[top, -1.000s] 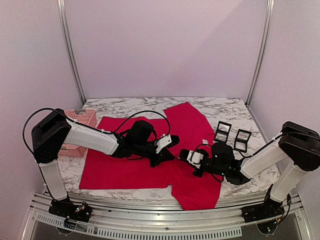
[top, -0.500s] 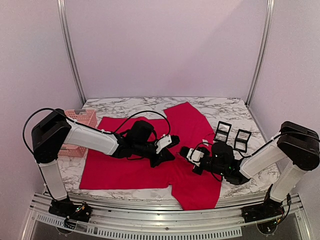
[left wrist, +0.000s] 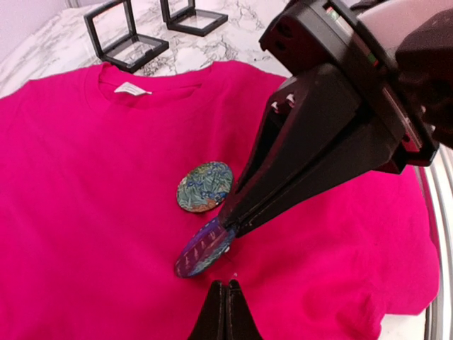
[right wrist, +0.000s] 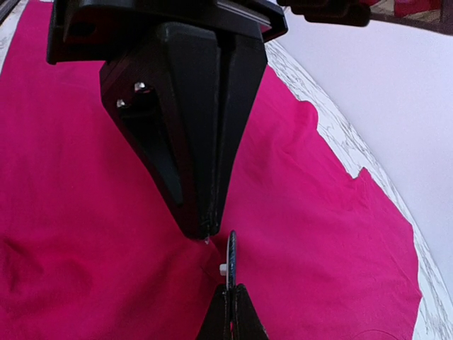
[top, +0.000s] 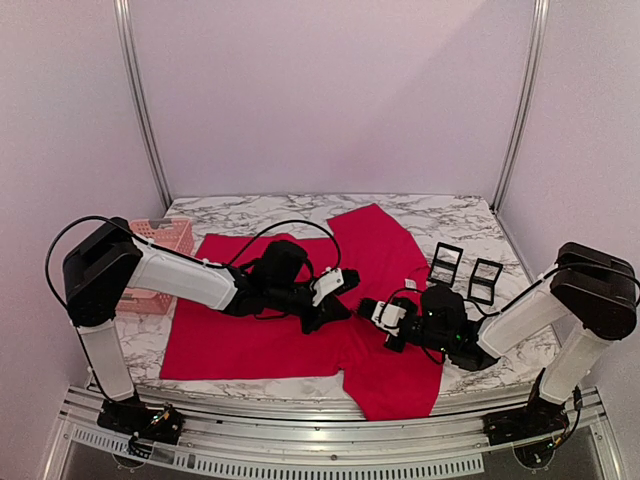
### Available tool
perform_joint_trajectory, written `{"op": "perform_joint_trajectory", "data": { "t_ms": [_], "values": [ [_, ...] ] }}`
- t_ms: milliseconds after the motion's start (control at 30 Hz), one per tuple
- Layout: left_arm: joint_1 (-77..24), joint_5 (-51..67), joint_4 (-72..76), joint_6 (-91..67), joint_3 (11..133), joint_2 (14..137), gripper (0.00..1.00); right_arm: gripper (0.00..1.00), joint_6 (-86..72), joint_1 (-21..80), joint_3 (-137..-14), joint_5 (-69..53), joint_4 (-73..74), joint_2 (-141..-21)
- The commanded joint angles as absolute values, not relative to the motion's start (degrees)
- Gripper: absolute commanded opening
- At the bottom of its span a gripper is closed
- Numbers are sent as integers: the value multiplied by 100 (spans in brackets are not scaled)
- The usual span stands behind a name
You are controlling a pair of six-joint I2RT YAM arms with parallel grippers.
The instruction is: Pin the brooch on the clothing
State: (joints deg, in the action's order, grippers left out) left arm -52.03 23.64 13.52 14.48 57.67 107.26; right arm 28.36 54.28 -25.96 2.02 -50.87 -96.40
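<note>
The red T-shirt [top: 250, 335] lies spread on the marble table, its white neck label [left wrist: 132, 88] at the right side. My right gripper [right wrist: 231, 312] is shut on an oval blue-purple brooch [left wrist: 205, 246], seen edge-on in the right wrist view [right wrist: 231, 256] with a white stud on its back, just above the fabric. My left gripper [left wrist: 225, 304] is shut with its tips on the shirt a finger-width from the brooch; the fabric puckers up to them and a tiny white speck shows at the tip. A second, green-patterned brooch [left wrist: 204, 186] lies flat on the shirt [left wrist: 85, 212] nearby. Both grippers [top: 345, 305] [top: 368, 308] meet over the shirt's middle.
Two black open display boxes [top: 446, 262] [top: 485, 280] stand on the marble to the right of the shirt. A pink plastic basket [top: 160, 240] sits at the far left. Metal frame posts rise at the back corners.
My right gripper with the brooch has edged slightly left, closer to the left gripper's tips. The left arm has held still.
</note>
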Motion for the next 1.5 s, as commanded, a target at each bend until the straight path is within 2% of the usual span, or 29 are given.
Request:
{"op": "perform_joint_trajectory", "data": {
  "t_ms": [0, 167, 367, 600, 1233, 1467],
  "values": [
    [-5291, 2511, 1508, 1385, 5740, 10548, 0, 0, 2928, 5493, -2595, 196, -5135, -9690],
    [-5274, 2372, 1506, 1354, 5761, 10540, 0, 0, 2858, 5492, -2604, -173, -5068, -9532],
    [-5297, 2560, 1466, 1439, 5745, 10521, 0, 0, 2927, 5504, -2683, 561, -5150, -9665],
    [-5304, 2548, 1415, 1484, 5619, 10427, 0, 0, 2804, 5480, -2781, 497, -5209, -9681],
    [-5256, 2329, 1570, 1353, 5734, 10562, 0, 0, 2616, 5502, -2386, -351, -5177, -9206],
    [-5256, 2331, 1596, 1338, 5751, 10608, 0, 0, 2016, 5496, -2339, -868, -5455, -8986]
  ]
}}
